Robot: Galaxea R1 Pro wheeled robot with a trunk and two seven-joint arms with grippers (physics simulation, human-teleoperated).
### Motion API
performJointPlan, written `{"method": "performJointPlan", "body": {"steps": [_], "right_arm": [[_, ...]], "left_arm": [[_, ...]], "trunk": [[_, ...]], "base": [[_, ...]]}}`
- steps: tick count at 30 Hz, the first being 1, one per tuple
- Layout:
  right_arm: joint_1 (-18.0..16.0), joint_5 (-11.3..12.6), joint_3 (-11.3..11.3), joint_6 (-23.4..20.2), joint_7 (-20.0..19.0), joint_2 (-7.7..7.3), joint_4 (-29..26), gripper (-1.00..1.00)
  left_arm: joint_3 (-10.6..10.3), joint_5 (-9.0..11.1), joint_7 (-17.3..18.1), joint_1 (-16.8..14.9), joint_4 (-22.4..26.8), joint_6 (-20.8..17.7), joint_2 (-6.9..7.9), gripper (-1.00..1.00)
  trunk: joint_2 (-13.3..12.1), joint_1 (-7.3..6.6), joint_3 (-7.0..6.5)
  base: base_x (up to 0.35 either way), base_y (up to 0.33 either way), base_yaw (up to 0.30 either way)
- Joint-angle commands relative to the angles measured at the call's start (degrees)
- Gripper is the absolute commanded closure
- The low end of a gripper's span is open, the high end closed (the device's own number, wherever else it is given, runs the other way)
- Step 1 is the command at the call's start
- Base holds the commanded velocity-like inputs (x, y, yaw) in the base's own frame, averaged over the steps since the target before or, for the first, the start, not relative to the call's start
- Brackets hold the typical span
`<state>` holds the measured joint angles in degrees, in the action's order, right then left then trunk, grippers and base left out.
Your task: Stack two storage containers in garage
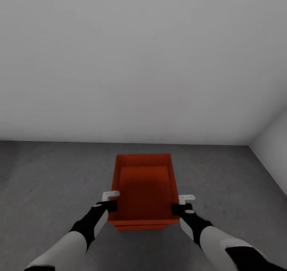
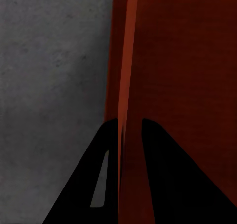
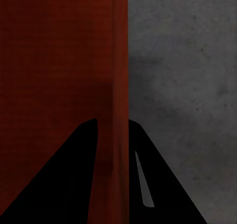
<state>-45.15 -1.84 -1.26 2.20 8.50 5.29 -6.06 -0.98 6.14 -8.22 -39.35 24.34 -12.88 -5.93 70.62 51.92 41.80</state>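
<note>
Container: orange-red storage container [image 1: 144,183], over the grey concrete floor [image 1: 52,175], near the wall [image 1: 143,64].
Left gripper [image 2: 131,130]: clamped on its left wall.
Right gripper [image 3: 112,128]: clamped on its right wall.

Mottled grey concrete floor [image 1: 52,183] beneath an orange-red container [image 1: 144,183].

plain grey-white back wall [image 1: 139,64], side wall [image 1: 275,143]

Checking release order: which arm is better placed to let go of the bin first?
Neither clearly. Left gripper and right gripper each clamp a side wall of the storage container, symmetrically, over the concrete floor; release together.
</note>
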Motion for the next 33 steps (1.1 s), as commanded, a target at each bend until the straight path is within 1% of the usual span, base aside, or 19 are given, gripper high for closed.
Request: {"method": "performJointPlan", "body": {"steps": [1, 11, 33], "right_arm": [[0.0, -0.4, 1.4, 0.2, 3.1, -1.77, 0.0, 1.0], [0.0, -0.4, 1.4, 0.2, 3.1, -1.77, 0.0, 1.0], [0.0, -0.4, 1.4, 0.3, 3.1, -1.77, 0.0, 1.0]], "left_arm": [[0.7, -0.5, -3.3, 0.0, 0.2, -0.5, 0.05, 1.0], [0.7, -0.6, -3.3, 0.0, 0.2, -0.5, 0.04, 1.0], [0.6, -0.6, -3.3, 0.0, 0.2, -0.5, -0.04, 1.0]], "trunk": [[0.0, 0.0, 0.04], [0.0, 0.0, 0.04], [0.0, 0.0, 0.04]], "base": [[0.0, 0.019, 0.0], [0.0, 0.119, 0.0], [0.0, 0.004, 0.0]]}}
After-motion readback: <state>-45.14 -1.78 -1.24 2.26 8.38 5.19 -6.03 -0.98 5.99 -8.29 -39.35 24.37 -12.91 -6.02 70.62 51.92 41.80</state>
